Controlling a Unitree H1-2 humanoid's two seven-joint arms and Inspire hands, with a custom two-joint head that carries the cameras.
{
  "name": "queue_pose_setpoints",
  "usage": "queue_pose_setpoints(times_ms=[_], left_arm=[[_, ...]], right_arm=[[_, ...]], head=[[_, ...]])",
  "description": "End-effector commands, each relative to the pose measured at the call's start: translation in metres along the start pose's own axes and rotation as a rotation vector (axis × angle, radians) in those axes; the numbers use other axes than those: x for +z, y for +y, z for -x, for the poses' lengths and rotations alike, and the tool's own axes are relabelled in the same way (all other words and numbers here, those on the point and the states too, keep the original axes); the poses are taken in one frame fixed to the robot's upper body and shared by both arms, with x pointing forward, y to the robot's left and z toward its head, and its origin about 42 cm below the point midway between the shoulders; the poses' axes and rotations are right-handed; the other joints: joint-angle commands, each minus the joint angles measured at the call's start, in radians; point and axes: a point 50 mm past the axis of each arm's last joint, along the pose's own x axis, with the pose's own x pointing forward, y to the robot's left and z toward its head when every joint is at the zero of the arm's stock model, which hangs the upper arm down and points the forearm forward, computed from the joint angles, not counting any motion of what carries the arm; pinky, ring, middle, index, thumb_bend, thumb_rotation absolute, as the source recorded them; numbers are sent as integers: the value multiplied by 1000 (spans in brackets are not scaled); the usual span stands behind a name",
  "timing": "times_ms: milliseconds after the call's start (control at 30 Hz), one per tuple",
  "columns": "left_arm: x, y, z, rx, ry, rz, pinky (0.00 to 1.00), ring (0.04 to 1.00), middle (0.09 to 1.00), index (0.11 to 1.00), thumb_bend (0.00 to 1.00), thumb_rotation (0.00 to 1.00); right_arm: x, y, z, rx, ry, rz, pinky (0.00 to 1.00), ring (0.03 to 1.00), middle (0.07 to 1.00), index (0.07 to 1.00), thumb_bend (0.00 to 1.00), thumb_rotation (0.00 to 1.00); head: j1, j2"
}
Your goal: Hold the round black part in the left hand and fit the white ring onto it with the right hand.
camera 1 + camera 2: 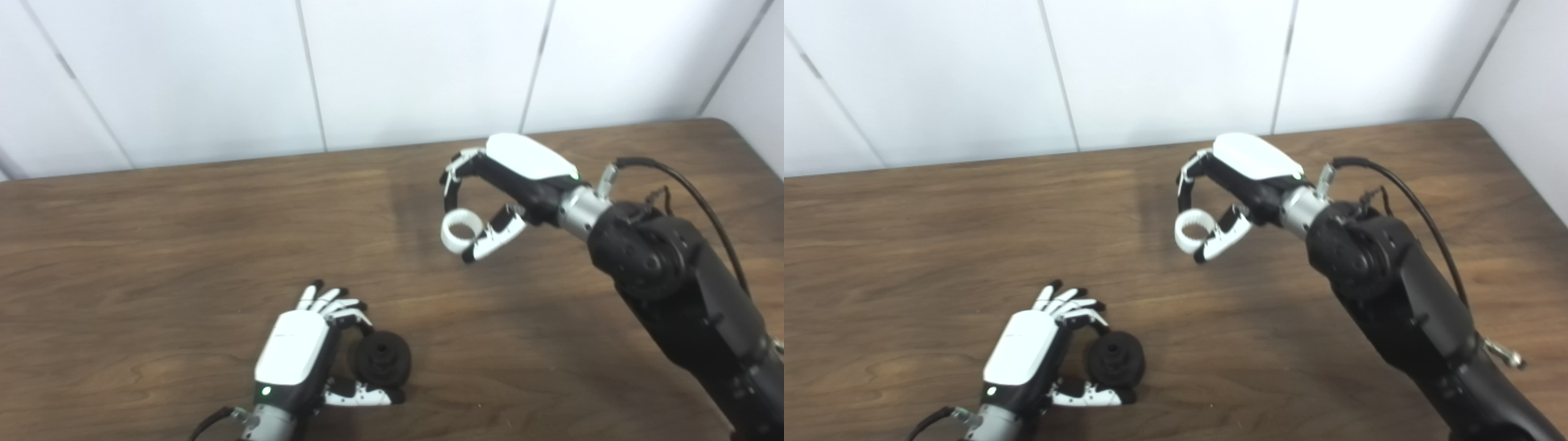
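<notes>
Now: left hand [306,352] fingers closed around black part [383,359] low over surface [153,245] | right hand [490,196] fingers pinching white ring [460,229], raised, well apart from the part

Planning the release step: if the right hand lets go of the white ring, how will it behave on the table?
The white ring looks like a rigid hoop, so it probably keeps its shape. Pinched in the right hand by thumb and fingers alone, it seems light. Dropped on edge, it could roll across the smooth wooden table.
</notes>
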Motion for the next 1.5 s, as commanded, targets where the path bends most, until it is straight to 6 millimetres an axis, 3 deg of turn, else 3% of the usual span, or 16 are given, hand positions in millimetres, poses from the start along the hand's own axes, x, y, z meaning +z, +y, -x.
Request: queue_pose_setpoints(times_ms=[0,700,1067,1467], left_arm=[[6,-6,0,-29,-9,-7,1000,888,770,483,523,51],[12,-6,-6,-26,-2,1,1000,894,773,483,523,53],[16,-3,-8,-30,0,-4,1000,889,773,483,523,52],[19,-4,-8,-24,3,-1,1000,888,769,483,523,52]], right_arm=[[17,-9,3,-35,-83,30,775,901,783,484,524,138],[68,24,14,66,-248,-3,830,929,797,484,522,135],[71,38,15,109,-249,-22,839,933,799,484,523,132],[60,52,12,130,-239,-21,834,928,791,485,522,132]], head=[[7,6],[33,43],[44,59],[48,68]])
